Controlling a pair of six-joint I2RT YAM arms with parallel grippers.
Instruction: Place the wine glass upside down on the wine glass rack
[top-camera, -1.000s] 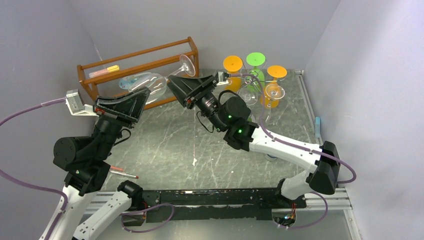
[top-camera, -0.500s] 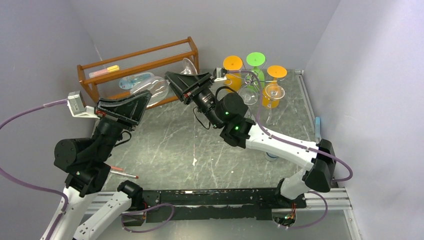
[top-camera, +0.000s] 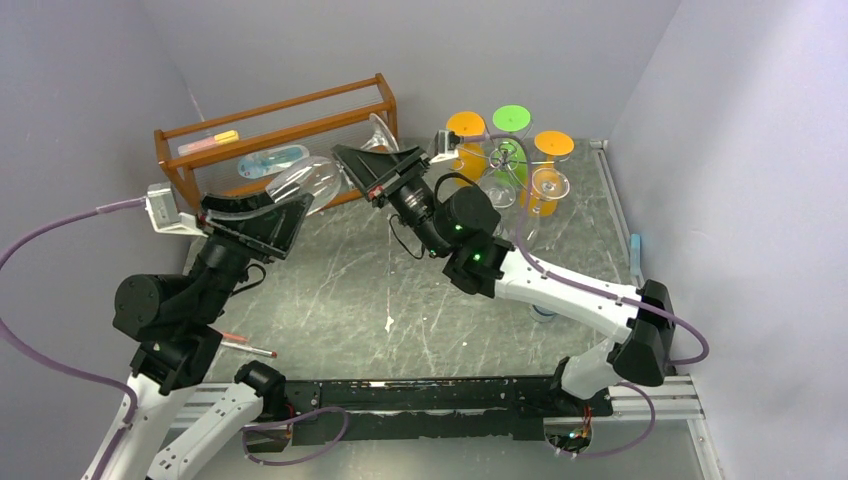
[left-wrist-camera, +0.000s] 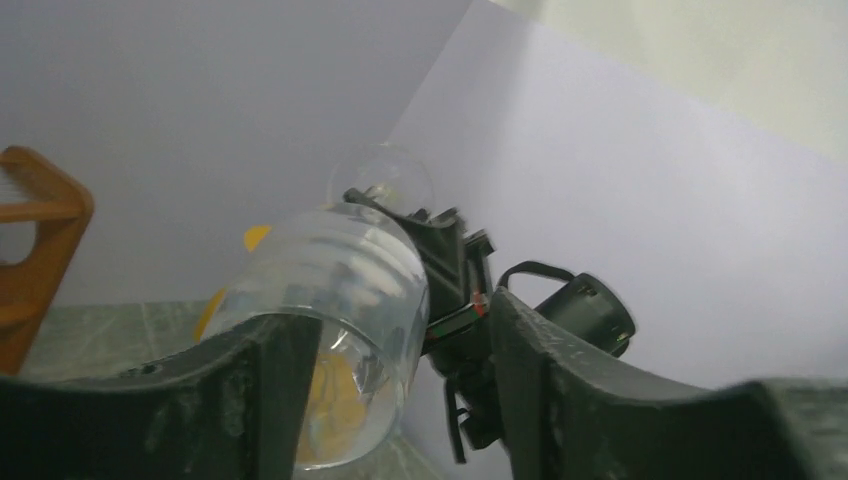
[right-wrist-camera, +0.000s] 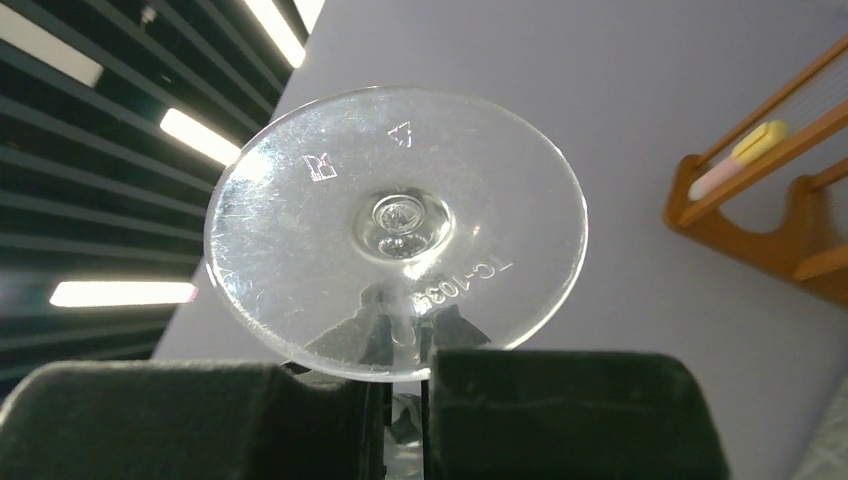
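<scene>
Clear wine glass (top-camera: 312, 180) sideways in mid-air before wooden shelf (top-camera: 280, 125).
Stem clamped in right gripper (right-wrist-camera: 400, 375), bowl between parted fingers of left gripper (left-wrist-camera: 395, 340); wine glass rack (top-camera: 507, 160) off right, hung with coloured glasses (top-camera: 466, 127).

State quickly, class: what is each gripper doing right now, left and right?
Left gripper: open, the bowl of the wine glass lying between its spread jaws.
Right gripper: closed on the wine glass stem, just below the foot.
</scene>
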